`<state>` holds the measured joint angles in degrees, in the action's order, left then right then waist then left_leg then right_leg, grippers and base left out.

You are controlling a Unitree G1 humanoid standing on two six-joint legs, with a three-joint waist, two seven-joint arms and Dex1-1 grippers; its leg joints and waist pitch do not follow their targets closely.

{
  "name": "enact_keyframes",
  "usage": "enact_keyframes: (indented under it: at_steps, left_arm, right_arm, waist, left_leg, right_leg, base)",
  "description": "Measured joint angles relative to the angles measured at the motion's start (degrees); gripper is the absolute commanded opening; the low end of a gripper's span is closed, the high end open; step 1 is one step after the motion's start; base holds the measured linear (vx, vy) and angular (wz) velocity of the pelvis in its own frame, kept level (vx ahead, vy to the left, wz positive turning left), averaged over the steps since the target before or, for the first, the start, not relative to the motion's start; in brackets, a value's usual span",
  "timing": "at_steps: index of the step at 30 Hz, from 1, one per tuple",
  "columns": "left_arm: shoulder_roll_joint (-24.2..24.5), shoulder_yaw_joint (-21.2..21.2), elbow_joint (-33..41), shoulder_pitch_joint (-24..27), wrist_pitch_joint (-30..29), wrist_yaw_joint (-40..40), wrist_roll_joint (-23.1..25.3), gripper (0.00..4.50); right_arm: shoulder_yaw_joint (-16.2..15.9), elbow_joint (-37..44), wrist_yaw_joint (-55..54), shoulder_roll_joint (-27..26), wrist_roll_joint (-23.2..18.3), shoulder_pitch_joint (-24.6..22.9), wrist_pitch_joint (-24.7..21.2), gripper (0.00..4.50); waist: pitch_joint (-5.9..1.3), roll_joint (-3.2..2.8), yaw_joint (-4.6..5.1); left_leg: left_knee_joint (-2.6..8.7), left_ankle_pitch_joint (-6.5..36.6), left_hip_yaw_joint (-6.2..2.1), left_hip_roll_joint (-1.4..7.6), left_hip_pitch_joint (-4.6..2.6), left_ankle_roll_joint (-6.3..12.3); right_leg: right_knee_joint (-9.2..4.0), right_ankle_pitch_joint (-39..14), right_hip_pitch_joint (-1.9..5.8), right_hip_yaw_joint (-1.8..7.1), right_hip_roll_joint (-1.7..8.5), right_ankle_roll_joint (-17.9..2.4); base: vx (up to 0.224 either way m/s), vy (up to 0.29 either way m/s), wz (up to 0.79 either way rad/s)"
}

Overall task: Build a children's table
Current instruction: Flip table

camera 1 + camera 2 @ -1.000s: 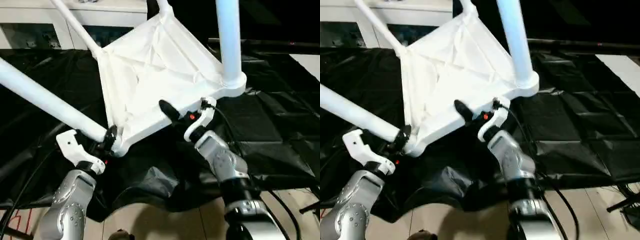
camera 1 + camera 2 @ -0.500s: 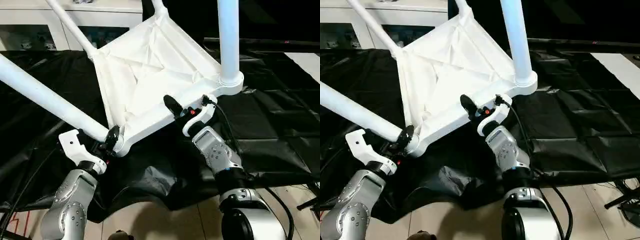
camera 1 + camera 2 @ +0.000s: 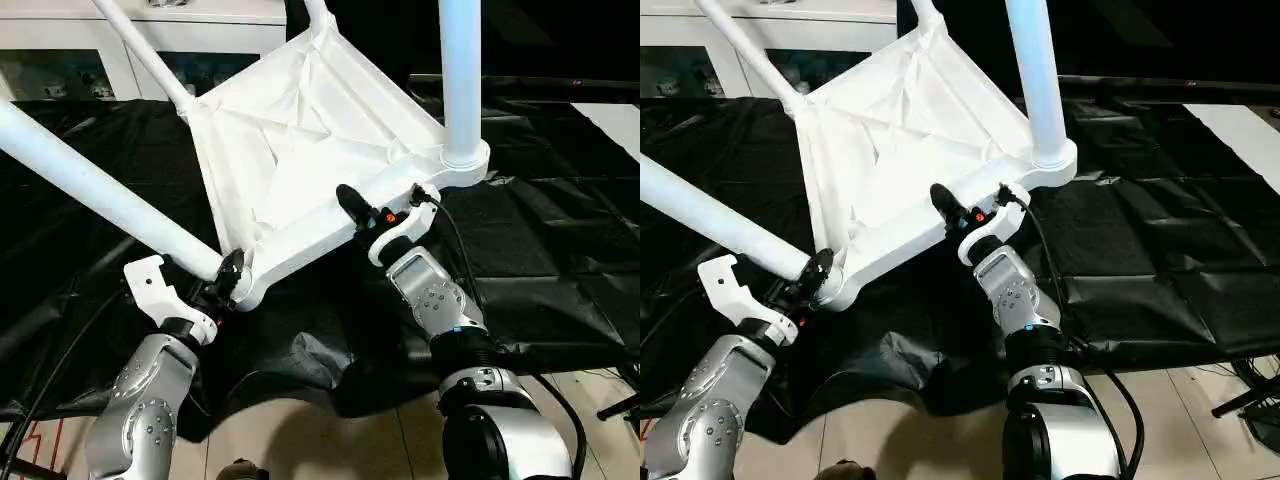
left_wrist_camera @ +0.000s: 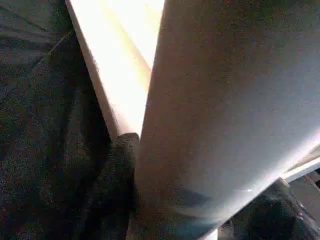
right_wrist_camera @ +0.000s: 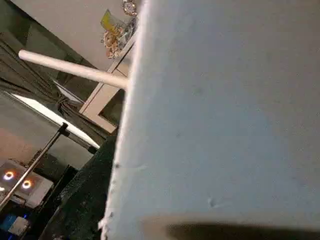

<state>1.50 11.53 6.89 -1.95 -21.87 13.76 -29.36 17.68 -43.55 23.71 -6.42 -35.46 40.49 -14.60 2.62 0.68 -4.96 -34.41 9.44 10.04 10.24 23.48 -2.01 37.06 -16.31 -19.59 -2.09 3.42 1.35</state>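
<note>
Looking down over my forearms, I see the tabletop (image 3: 310,130) tilted above the black sheet (image 3: 560,260), ribbed underside facing me, with legs plugged into its corner sockets: one leg (image 3: 460,70) rises at one o'clock, another leg (image 3: 100,190) runs out toward ten o'clock. My head views give that whole layout; my left wrist view gives only the close leg surface beside the tabletop's edge, and my right wrist view adds a far leg (image 5: 75,70) against a pale cabinet (image 5: 107,95). My left gripper (image 3: 228,275) is clamped at the base of the ten o'clock leg, right at the near corner socket. My right gripper (image 3: 375,215) has its fingers pinched over the tabletop's near edge rim, at about five o'clock from the panel's centre.
</note>
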Motion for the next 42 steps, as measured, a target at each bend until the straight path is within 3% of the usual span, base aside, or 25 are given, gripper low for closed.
enact_keyframes:
  at_steps: [4, 14, 19, 22, 26, 31, 37, 42]
  left_arm:
    - [1.12, 0.61, -0.6, -0.59, -0.33, 2.61, -1.77, 3.04]
    - [10.89, 0.93, -0.14, 0.85, -6.89, 10.76, -4.78, 3.85]
    - [16.17, -0.8, 1.06, 3.91, -8.23, 13.44, -3.14, 4.21]
    - [18.65, -5.27, 3.67, 3.94, -6.24, 15.96, 1.1, 4.46]
    - [19.85, -8.69, 6.26, 2.63, -3.48, 17.82, 4.16, 4.5]
    - [20.73, -11.41, 10.89, -0.28, -3.01, 19.45, 4.29, 4.5]
    - [24.64, -14.62, 15.23, -2.8, -5.63, 23.03, 4.32, 4.5]
    - [25.81, -15.37, 20.36, -6.65, -10.0, 24.3, 1.49, 4.5]
  right_arm:
    - [0.69, 0.0, -0.35, 0.66, -0.45, 0.02, 0.0, 2.15]
    - [2.06, 2.58, -3.93, 2.27, -0.8, 0.04, 0.02, 2.12]
    - [2.64, 5.41, -5.95, 5.18, 0.11, 0.0, 0.06, 2.12]
    - [1.77, 8.43, -7.72, 7.61, 2.23, -0.22, 0.02, 2.11]
    - [0.02, 12.3, -9.98, 9.95, 4.17, -0.4, -0.6, 2.11]
    - [-1.65, 15.59, -11.35, 13.17, 6.71, -0.21, -1.89, 2.11]
    - [-3.67, 16.54, -12.97, 16.73, 9.22, 1.19, -3.27, 2.11]
    - [-4.94, 17.22, -13.53, 20.59, 11.96, 2.18, -4.06, 2.11]
  waist:
    - [0.01, -0.02, -0.23]
    - [0.41, -0.72, -0.62]
    - [0.47, -0.82, -0.95]
    - [0.47, -0.85, -1.12]
    - [0.43, -0.89, -0.84]
    - [0.38, -0.96, -0.74]
    - [0.32, -1.02, -0.77]
    - [0.33, -1.02, -1.55]
  left_leg:
    - [-0.02, -0.15, -0.01, 0.0, 0.54, 0.13]
    - [-0.04, -0.35, -0.03, 0.0, 0.58, 0.08]
    - [-0.03, -0.4, -0.02, 0.0, 0.59, 0.05]
    - [-0.03, -0.42, -0.01, 0.0, 0.58, 0.02]
    - [-0.01, -0.53, -0.01, 0.01, 0.52, -0.16]
    - [-0.03, -0.6, -0.01, 0.0, 0.48, -0.18]
    - [-0.03, -0.73, -0.01, -0.01, 0.42, -0.32]
    - [-0.05, -0.83, 0.07, -0.02, 0.47, -0.27]
  right_leg:
    - [0.0, 0.13, -0.42, -0.1, 0.0, 0.05]
    - [0.01, 0.35, -0.43, -0.14, 0.03, 0.03]
    - [0.01, 0.39, -0.44, -0.15, 0.03, 0.06]
    - [-0.01, 0.45, -0.43, -0.11, 0.03, 0.11]
    - [0.02, 0.49, -0.43, -0.1, 0.03, 0.14]
    - [0.03, 0.6, -0.39, -0.08, 0.03, 0.12]
    - [0.05, 0.72, -0.35, -0.07, 0.05, 0.09]
    - [0.05, 0.88, -0.33, -0.08, 0.1, 0.11]
  base:
    - [0.0, 0.0, 0.0]
    - [0.0, 0.0, 0.0]
    - [0.0, 0.0, 0.0]
    - [0.0, 0.0, 0.0]
    - [0.0, 0.0, 0.0]
    - [0.0, 0.0, 0.0]
    - [0.0, 0.0, 0.0]
    - [0.0, 0.0, 0.0]
